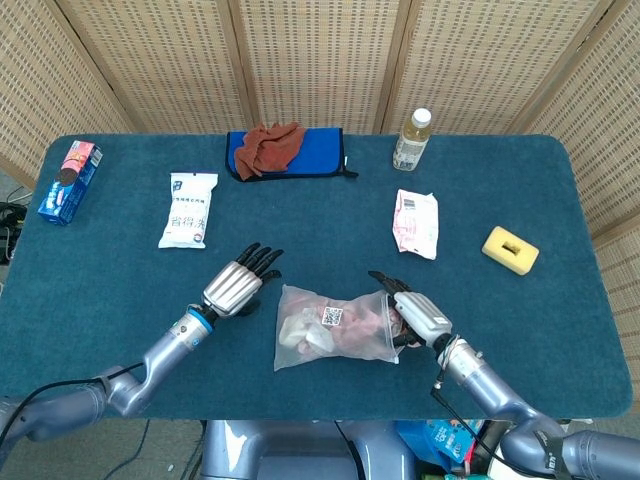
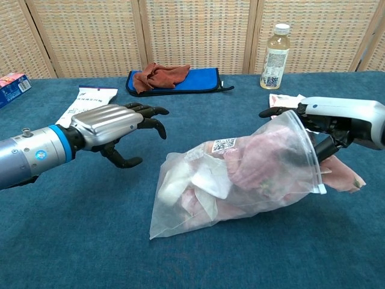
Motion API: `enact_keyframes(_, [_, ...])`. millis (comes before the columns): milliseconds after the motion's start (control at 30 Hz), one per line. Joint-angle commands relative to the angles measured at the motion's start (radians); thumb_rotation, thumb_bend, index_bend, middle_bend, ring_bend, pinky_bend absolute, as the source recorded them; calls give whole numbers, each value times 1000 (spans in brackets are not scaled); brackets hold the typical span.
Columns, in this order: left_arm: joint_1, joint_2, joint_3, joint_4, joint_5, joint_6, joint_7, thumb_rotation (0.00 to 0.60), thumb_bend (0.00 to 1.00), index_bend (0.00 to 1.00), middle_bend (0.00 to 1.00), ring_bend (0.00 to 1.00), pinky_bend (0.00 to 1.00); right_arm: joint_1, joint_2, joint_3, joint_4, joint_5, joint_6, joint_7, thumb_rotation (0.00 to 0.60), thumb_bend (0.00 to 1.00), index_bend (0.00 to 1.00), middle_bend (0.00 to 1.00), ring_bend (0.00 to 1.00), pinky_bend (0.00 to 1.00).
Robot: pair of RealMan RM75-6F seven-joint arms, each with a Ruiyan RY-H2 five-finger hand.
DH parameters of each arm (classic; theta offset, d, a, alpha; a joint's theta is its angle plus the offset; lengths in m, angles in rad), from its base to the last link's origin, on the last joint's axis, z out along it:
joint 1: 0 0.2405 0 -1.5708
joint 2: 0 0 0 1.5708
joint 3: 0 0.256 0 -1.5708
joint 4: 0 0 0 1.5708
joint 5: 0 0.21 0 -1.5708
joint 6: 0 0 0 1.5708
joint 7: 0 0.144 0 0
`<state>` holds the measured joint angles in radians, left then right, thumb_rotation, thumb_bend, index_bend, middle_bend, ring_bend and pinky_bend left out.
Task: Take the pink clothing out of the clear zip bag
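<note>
— Blue table (image 1: 120, 330), wicker screens behind. Where's the bag?

— Bag (image 1: 335, 327) lies lower centre, pink clothing (image 2: 264, 158) inside, some spilling out the mouth at right.

— And the hands?

— Right hand (image 2: 328, 123) grips the bag's mouth. Left hand (image 1: 240, 284), fingers spread, hovers left of it, holding nothing.

the right robot hand (image 2: 337, 123) fingertips are hidden inside the clear zip bag (image 2: 240, 174).

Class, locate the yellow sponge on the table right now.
In the head view the yellow sponge lies on the table's right side near the edge, just right of the pink-and-white packet and well clear of both robot hands.
</note>
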<state>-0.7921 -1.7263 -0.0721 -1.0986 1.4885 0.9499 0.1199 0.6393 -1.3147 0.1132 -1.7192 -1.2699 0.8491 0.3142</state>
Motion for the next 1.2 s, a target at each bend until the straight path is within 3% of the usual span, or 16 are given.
enact_keyframes(33, [-19, -41, -23, 40, -21, -18, 3, 600, 464, 280, 0, 0, 0, -3, -3, -5, 10, -16, -4, 12, 600, 782, 695, 0, 0, 0])
enact_keyframes(667, [-62, -118, -45, 92, -65, -77, 11, 600, 465, 351, 0, 0, 0, -5, -5, -1, 13, -43, -11, 30, 600, 791, 695, 0, 0, 0])
enact_keyframes(867, [-73, -152, -53, 127, -85, -95, 16, 600, 465, 421, 0, 0, 0, -6, 2, 2, 6, -32, -14, 26, 600, 790, 695, 0, 0, 0])
enact_keyframes(1033, [-73, -166, -57, 136, -85, -82, 15, 600, 464, 564, 0, 0, 0, -7, 5, -1, 6, -40, -16, 30, 600, 791, 696, 0, 0, 0])
enact_keyframes(1200, [-73, -185, -62, 153, -89, -68, 12, 600, 465, 615, 0, 0, 0, -5, 18, 4, -2, -48, -18, 39, 600, 791, 695, 0, 0, 0])
